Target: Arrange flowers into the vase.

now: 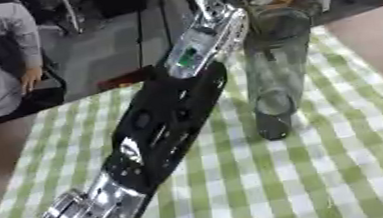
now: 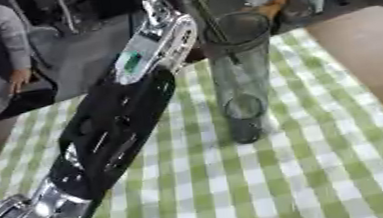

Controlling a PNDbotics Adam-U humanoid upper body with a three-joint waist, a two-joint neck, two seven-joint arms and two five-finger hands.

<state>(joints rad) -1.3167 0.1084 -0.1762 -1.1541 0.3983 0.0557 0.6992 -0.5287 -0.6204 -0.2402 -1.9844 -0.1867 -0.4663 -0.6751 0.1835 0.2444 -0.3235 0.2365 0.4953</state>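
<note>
Robot hand partly in view; left arm (image 1: 166, 123) beside vase (image 2: 241, 81).

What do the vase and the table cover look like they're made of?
The vase looks like clear, slightly smoky glass: the checks show through its wall. The table cover seems a matte woven cloth, green and white checked, though coated fabric cannot be ruled out.

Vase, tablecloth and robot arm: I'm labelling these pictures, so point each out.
Vase (image 2: 243, 76): right eye view, glass wall.
Tablecloth (image 2: 307, 180): right eye view, bare checked cloth.
Robot arm (image 1: 170, 125): left eye view, black forearm shell.
</note>
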